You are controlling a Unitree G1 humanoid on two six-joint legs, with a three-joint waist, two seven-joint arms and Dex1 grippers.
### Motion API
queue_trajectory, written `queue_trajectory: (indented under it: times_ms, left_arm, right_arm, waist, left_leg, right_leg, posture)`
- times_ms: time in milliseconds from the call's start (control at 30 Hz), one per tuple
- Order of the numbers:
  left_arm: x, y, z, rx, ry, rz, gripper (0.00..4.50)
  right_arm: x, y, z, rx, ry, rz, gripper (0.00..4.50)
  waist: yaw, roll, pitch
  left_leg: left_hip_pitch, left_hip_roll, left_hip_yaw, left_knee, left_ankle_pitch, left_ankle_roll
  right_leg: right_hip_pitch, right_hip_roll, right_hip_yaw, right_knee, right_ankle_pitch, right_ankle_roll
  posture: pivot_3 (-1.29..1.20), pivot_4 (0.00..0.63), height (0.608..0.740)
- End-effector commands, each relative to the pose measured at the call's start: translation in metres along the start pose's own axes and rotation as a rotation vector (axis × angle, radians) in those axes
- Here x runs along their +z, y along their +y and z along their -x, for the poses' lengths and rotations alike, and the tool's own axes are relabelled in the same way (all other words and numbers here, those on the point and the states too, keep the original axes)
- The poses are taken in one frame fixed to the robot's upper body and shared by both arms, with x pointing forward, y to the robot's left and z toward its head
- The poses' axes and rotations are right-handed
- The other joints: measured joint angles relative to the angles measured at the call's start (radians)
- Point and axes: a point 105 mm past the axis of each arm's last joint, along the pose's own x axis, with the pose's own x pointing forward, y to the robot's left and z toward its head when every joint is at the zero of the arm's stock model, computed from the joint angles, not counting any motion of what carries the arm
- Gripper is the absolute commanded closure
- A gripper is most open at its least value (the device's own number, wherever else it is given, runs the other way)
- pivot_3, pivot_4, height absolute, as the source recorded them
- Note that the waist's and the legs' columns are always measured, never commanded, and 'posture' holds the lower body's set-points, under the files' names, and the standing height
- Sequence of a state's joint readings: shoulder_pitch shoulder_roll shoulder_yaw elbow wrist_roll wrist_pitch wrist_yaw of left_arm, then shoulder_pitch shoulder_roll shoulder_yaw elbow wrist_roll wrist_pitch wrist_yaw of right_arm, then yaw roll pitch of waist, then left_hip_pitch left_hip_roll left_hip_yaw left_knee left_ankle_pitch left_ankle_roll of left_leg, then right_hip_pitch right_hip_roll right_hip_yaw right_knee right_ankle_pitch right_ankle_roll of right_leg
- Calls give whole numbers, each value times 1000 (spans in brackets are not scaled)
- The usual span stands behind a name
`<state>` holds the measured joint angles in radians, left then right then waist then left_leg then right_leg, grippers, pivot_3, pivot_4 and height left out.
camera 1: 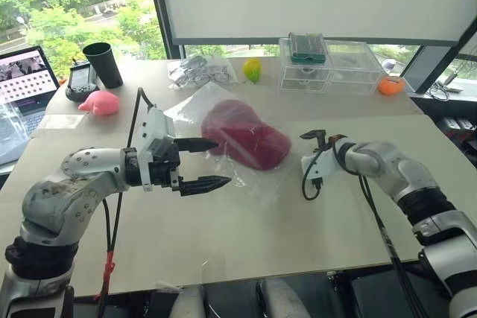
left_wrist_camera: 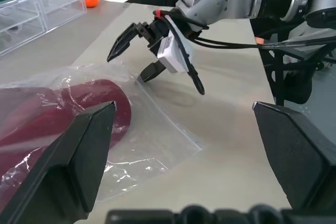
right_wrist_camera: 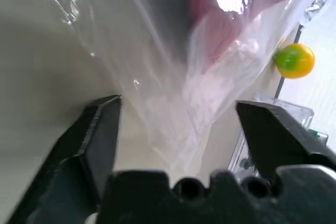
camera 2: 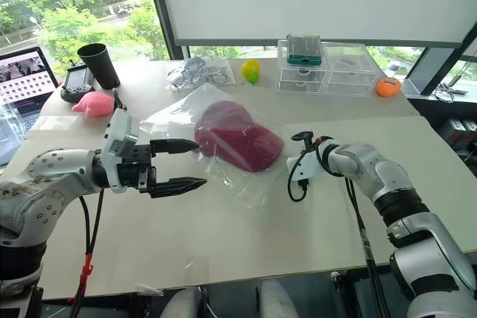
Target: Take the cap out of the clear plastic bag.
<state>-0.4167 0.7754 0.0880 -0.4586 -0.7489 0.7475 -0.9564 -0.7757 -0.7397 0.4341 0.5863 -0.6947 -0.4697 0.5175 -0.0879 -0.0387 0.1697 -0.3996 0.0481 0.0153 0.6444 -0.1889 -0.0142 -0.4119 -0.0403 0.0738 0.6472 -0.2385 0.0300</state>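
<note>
Your dark red fabric baseball cap (camera 1: pixel 246 141) lies sealed inside the large clear crinkly plastic bag (camera 1: pixel 257 175), mid-table. Right gripper (left_wrist_camera: pixel 137 59) is spread around the bag's near edge, gripping nothing yet, probably to pinch it. Left gripper (camera 1: pixel 203 163) hovers wide apart beside the bag, empty. Beige tabletop (camera 1: pixel 246 236), windows behind.

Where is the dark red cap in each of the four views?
Left eye view: cap at centre, inside the clear plastic bag.
Right eye view: centre.
Left wrist view: left edge, bagged.
Right wrist view: top, behind plastic.
Shared landmark: yellow-green toy.
</note>
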Motion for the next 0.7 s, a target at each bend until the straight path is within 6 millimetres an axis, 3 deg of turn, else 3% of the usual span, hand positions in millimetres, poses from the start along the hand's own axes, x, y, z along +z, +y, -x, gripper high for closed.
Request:
queue_trajectory:
  times_ms: [33,267,433,700]
  left_arm:
    - [7,-3,1,-2,-10,-27,0]
    - [6,-2,0,0,-6,-27,0]
    - [5,-2,-2,0,-4,-25,0]
    - [2,-2,-5,-8,-2,-23,0]
  right_arm:
    - [7,-3,-5,-20,-35,-6,2071]
    - [12,-2,-7,-20,-60,-19,4436]
    - [21,-2,-8,-32,-100,-84,4476]
    - [61,-9,5,48,-249,-447,4476]
  waist:
    - [-3,0,0]
    - [-7,0,0]
    - [-5,0,0]
    - [-3,0,0]
  left_leg:
    - [0,0,0,0,0,0]
    - [-1,0,0,-1,0,0]
    - [-6,0,-1,-1,0,0]
    - [-8,0,-1,-1,0,0]
  right_leg:
    - [0,0,0,0,0,0]
    - [-1,0,0,0,0,0]
    - [-6,0,0,0,2,-4]
    - [-8,0,0,0,2,-4]
  posture:
    - [0,150,740]
    - [0,150,740]
    - [0,150,740]
    - [0,150,740]
